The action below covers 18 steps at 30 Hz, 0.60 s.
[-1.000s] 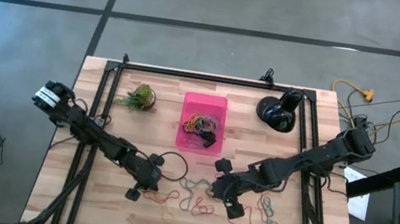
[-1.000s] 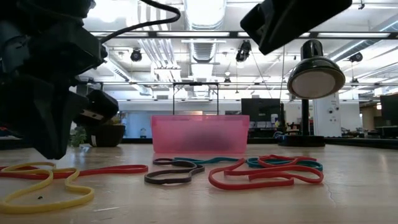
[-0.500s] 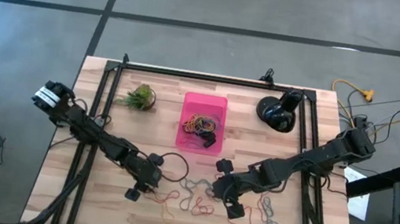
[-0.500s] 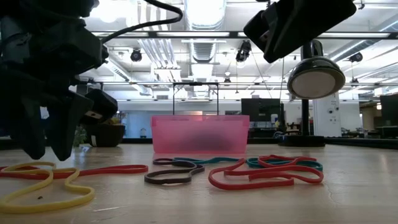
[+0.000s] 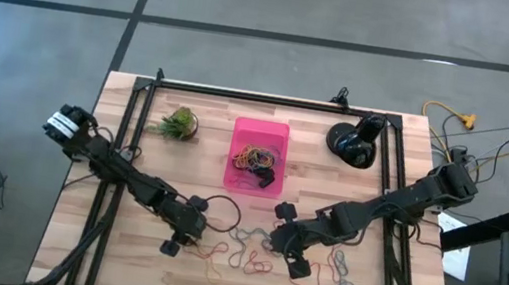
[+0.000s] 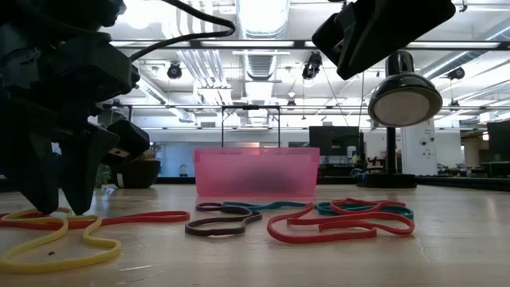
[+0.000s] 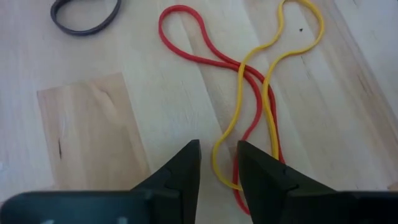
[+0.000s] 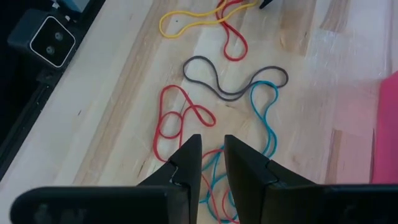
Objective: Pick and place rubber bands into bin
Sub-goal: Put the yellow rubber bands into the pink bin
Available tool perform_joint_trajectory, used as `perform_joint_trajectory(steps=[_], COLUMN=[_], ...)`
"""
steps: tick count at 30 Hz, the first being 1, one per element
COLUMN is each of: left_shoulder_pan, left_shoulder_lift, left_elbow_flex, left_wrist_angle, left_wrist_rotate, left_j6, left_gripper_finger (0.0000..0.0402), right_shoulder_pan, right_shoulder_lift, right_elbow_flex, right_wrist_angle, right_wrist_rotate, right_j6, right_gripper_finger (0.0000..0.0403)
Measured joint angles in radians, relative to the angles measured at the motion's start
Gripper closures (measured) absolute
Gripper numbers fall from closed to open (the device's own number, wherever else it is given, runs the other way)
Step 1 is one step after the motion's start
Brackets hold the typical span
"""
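Note:
The pink bin [image 5: 261, 133] [image 6: 255, 171] stands mid-table and holds a tangle of rubber bands [image 5: 254, 156]. More rubber bands [image 5: 258, 256] lie loose on the wood near the front edge. My left gripper [image 5: 177, 242] [image 6: 60, 203] is low over their left end and narrowly open. One bend of a yellow band [image 7: 268, 106], which crosses a red band [image 7: 186, 37], lies between its fingertips [image 7: 217, 171]. My right gripper [image 5: 286, 240] [image 8: 211, 158] hangs higher, narrowly open, above red, teal and dark bands [image 8: 236, 87]. My left gripper comes from above, pointing down. Its fingertips [image 7: 186, 168] stand on either side of the yellow band's lower bend [image 7: 216, 163], which lies flat on the table. I cannot tell whether they touch the band.
A small potted plant [image 5: 175, 123] stands left of the bin and a round black object [image 5: 354, 142] right of it. A small black item [image 5: 265, 176] lies in the bin's near end. Black rails [image 5: 271, 98] run along the far edge and both sides.
My left gripper has come down toward the yellow and red bands at the left end of the loose pile, and its fingertips now reach table level. The bands have not moved.

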Motion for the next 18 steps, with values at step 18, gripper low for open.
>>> perform_joint_trajectory(steps=[18], left_shoulder_pan=[-0.005], left_shoulder_lift=[0.001], left_elbow_flex=[-0.006], left_wrist_angle=[-0.007], left_wrist_rotate=[-0.076], left_j6=[0.011], left_gripper_finger=[0.0351], right_shoulder_pan=[0.039], right_shoulder_lift=[0.001], right_elbow_flex=[-0.026], right_wrist_angle=[0.011], right_wrist_rotate=[0.027], right_j6=[0.045], right_gripper_finger=[0.0344])
